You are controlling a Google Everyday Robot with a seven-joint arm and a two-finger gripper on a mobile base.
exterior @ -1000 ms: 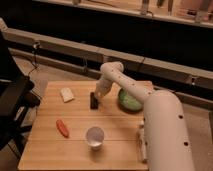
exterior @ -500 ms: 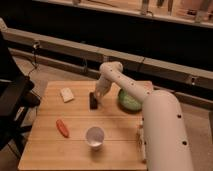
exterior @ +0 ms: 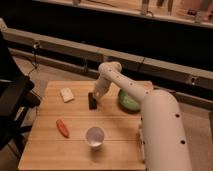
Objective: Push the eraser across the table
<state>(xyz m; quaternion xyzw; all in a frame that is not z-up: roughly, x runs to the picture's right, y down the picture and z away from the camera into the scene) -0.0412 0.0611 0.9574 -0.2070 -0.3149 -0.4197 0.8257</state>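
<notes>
On wood table, tool right by eraser; dark wall bkgd.

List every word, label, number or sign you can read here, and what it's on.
None: no readable text on the table, eraser, bowl, cup or arm.
The claw, low by the eraser's far end, shows no marking either.
</notes>
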